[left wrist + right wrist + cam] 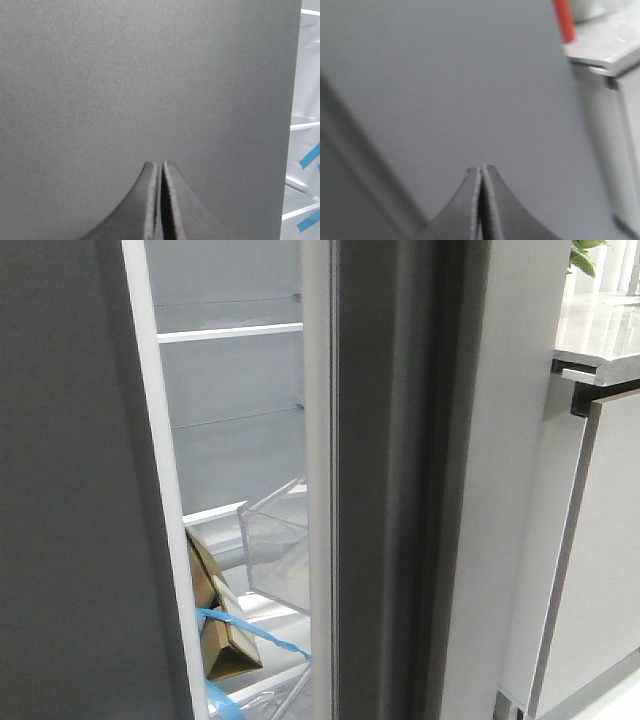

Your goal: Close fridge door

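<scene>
The fridge door (pixel 70 490) is a tall matte dark grey panel at the left of the front view, with a white inner edge (pixel 152 440). It stands ajar, and a gap shows the fridge's inside. The same panel fills the left wrist view (pixel 150 80). My left gripper (pixel 160 164) is shut and empty, its tips right at the door's face; I cannot tell if they touch. My right gripper (pixel 481 167) is shut and empty, close to a grey panel (pixel 470 85). Neither gripper shows in the front view.
Inside the gap are white shelves (pixel 230 332), a clear plastic bin (pixel 275 540) and a brown box (pixel 225 635) with blue tape. A second dark grey panel (pixel 400 490) stands right of the gap. A pale counter (pixel 600 325) and cabinet door (pixel 600 560) are at the right.
</scene>
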